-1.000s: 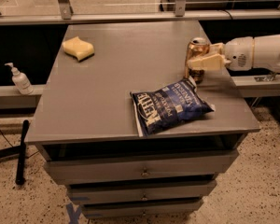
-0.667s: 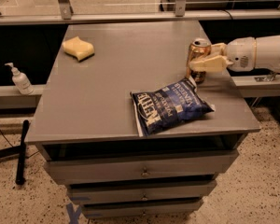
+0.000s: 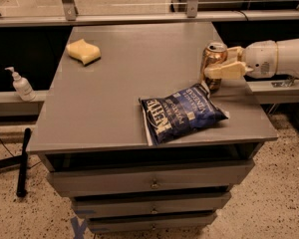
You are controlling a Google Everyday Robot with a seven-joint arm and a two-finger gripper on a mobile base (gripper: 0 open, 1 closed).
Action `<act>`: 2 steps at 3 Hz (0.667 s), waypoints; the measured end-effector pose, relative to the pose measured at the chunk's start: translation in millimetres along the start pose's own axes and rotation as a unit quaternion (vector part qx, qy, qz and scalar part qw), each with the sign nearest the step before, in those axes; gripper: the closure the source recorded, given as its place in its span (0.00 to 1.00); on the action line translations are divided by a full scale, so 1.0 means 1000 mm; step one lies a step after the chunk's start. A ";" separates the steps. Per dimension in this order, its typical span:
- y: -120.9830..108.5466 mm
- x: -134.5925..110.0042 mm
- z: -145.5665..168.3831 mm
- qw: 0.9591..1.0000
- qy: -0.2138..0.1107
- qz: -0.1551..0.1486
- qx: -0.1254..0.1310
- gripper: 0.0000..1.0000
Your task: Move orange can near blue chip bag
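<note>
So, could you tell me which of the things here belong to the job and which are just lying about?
Job: orange can, upright near the right edge of the table; blue chip bag, flat near the front; gripper, opening beside the can.
Lying about: yellow sponge, back left of the table; pump bottle, on the ledge left of it.

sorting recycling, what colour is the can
Orange-brown can, silver top; camera view shows it, gripper beside it.

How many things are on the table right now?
3. The sponge lies at the back left. The can stands near the right edge, with the gripper at it. The chip bag lies at the front right. Nothing seems hidden.
</note>
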State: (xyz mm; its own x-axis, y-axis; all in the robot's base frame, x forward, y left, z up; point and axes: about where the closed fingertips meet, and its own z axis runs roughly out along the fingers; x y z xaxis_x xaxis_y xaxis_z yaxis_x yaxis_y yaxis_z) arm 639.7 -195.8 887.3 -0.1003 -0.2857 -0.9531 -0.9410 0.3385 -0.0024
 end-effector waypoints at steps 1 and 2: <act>0.011 0.000 -0.004 1.000 -0.004 0.000 -0.006 0.12; 0.018 0.001 -0.008 1.000 -0.007 0.002 -0.007 0.00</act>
State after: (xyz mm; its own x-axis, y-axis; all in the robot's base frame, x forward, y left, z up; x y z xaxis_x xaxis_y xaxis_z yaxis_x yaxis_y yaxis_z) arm 619.9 -197.5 888.6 -0.0994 -0.2715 -0.9573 -0.9450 0.3270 0.0054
